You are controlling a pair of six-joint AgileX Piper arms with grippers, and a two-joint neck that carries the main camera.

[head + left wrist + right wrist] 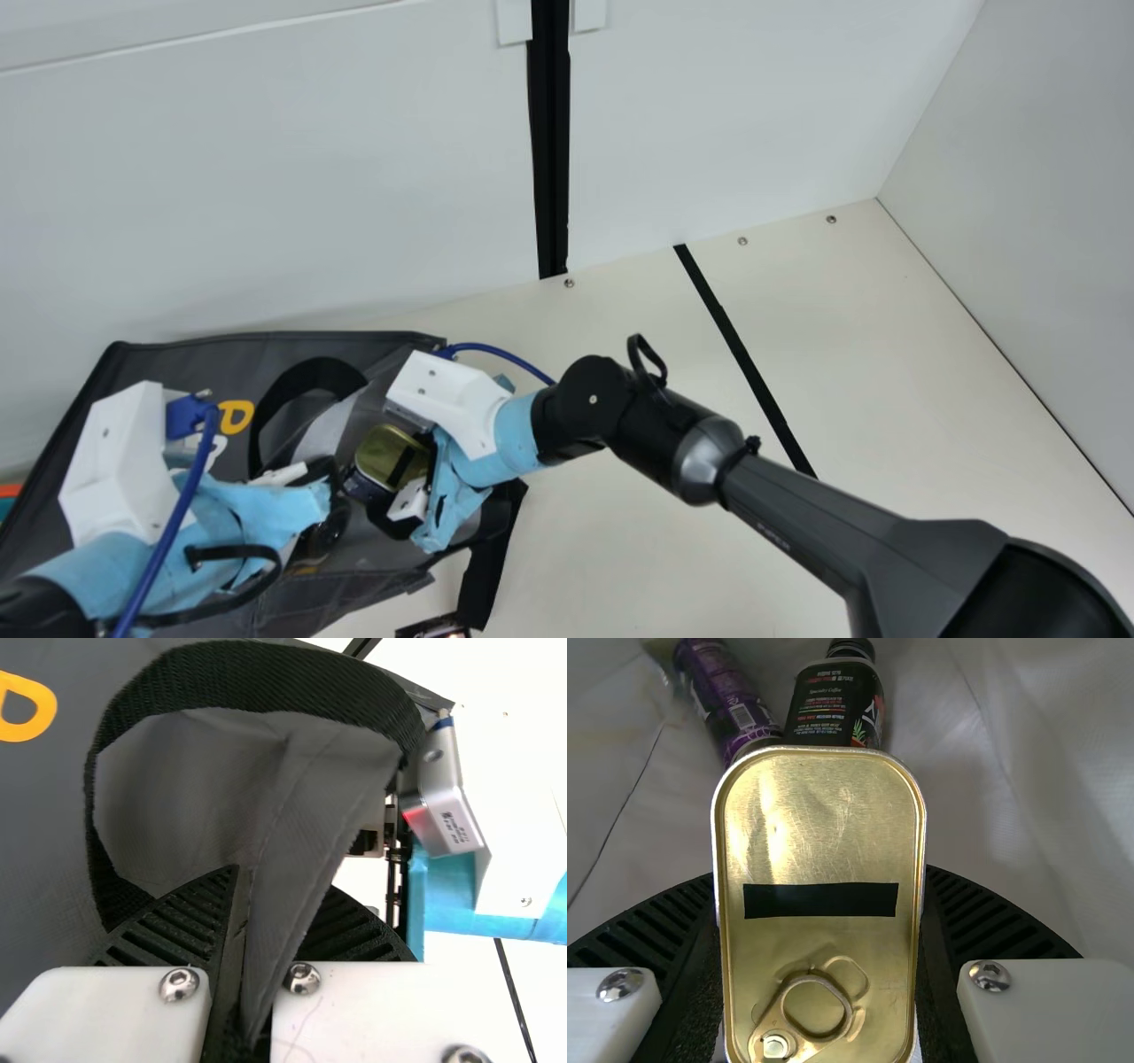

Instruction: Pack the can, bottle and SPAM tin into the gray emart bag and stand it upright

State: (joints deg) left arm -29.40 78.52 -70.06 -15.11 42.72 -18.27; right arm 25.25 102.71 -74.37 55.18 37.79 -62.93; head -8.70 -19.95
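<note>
the left claw (330, 525) is clamping the edge of the gray emart bag (204, 359) on the counter (620, 523); the right claw (383, 477) is gripping the spam tin (381, 454) at its opening, while the purple can (726, 700) and dark bottle (835, 707) are lying inside.

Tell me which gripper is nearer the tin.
Right. The right gripper has the tin between its fingers; the left gripper pinches the bag, left of the tin in the main view.
</note>
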